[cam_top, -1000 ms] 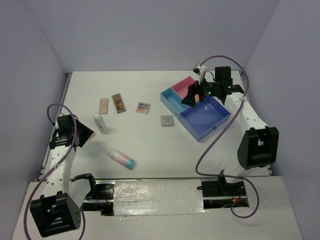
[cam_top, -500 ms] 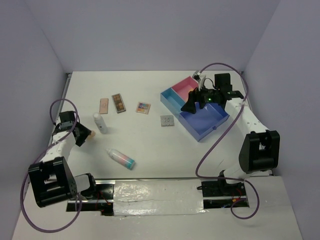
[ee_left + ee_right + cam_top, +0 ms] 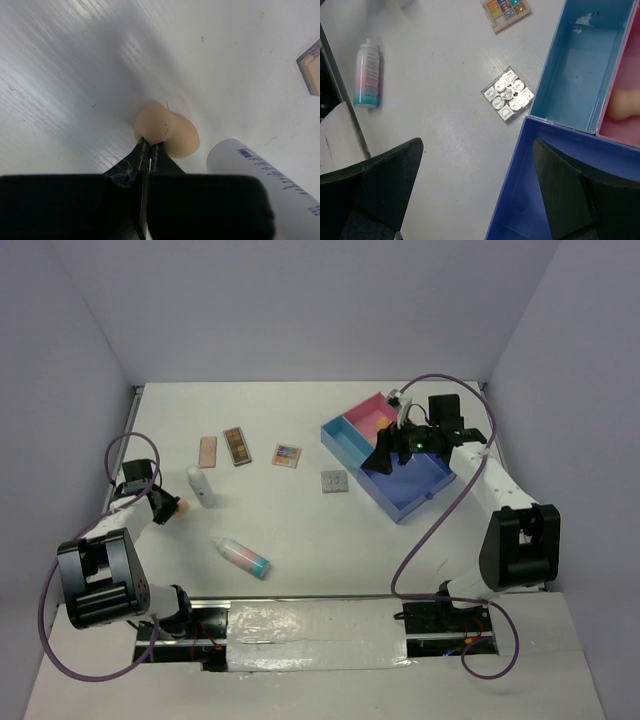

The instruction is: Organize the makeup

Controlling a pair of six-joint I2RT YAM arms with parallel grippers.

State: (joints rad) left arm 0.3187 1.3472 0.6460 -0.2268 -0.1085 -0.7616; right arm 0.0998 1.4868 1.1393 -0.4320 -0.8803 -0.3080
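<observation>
White bench (image 3: 300,525), lilac walls. 1 tan egg-shaped sponge (image 3: 623,105) lies in the pink bay of the pink-and-blue compartmented tray (image 3: 580,70). My left end effector (image 3: 148,148) is pinched shut at the edge of a second tan sponge (image 3: 168,129); hold unclear. Right end effector (image 3: 476,150) gapes empty over the tray. White bottle (image 3: 201,486), teal-capped pinkish tube (image 3: 242,558) and 4 flat rectangular palettes (image 3: 287,454) lie unsorted.

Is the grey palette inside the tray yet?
No, the grey palette lies on the table, just outside the tray by its light blue compartment.

White links (image 3: 490,483), black joint housings (image 3: 518,545), looping purple cables (image 3: 440,377), green LED (image 3: 418,442).
</observation>
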